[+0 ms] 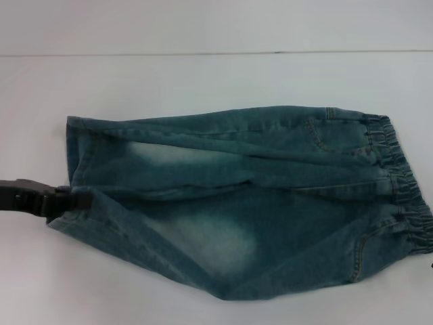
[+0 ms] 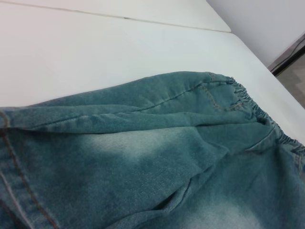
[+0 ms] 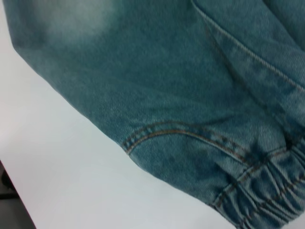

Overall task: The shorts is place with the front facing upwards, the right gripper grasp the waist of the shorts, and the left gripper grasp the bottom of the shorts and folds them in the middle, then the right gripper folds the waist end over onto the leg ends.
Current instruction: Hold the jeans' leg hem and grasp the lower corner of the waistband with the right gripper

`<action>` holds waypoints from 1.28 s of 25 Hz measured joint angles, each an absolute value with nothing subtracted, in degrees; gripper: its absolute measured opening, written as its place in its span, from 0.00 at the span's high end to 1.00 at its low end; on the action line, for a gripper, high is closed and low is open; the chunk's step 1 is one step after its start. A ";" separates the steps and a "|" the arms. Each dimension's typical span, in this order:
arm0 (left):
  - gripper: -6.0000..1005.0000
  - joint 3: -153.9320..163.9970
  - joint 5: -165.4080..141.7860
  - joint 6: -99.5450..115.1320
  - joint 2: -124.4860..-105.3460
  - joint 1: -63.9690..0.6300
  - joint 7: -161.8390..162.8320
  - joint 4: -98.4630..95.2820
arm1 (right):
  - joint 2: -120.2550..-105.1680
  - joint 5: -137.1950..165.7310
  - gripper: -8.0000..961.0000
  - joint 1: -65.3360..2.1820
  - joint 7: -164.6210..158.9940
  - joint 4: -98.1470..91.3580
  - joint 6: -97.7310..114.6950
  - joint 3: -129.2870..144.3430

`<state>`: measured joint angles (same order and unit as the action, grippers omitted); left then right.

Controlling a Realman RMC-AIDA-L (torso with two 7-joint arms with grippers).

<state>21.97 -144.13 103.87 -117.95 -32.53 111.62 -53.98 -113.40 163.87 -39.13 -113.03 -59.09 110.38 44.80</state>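
Denim shorts (image 1: 250, 203), blue-green with pale faded patches, lay flat across the white table (image 1: 203, 74), leg ends (image 1: 74, 162) toward the robot's left, waist end toward its right. At far left the left gripper (image 1: 80, 199) reached in at a slant above the table, its black fingertips pinched shut on the near leg's hem; cloth drew slightly toward that grip. Past the fingers, a long fold ran down the middle of the garment. Farthest from them, the ruched waistband (image 1: 406, 186) lay gathered at the right edge. Right gripper: only a dark speck at the frame edge beside the waistband; fingers' state could not be told.
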 joint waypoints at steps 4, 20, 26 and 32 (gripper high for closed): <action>0.99 22.01 -144.13 103.76 -117.91 -32.60 111.62 -53.65 | -113.92 164.85 0.03 -38.90 -113.58 -59.02 109.83 45.53; 0.99 22.14 -144.14 103.10 -118.03 -32.13 111.39 -53.15 | -116.42 164.56 0.03 -38.47 -113.41 -58.89 106.25 48.49; 0.99 22.21 -144.14 103.00 -118.04 -32.01 111.33 -53.15 | -116.97 163.40 0.03 -38.47 -111.68 -58.88 105.41 46.88; 0.99 22.41 -144.14 102.25 -117.89 -32.02 111.14 -51.83 | -116.38 159.54 0.05 -38.27 -110.71 -58.88 106.34 46.11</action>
<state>22.41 -144.14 102.25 -117.89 -32.01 111.14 -51.83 -116.38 159.54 -38.27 -110.71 -58.88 106.34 46.11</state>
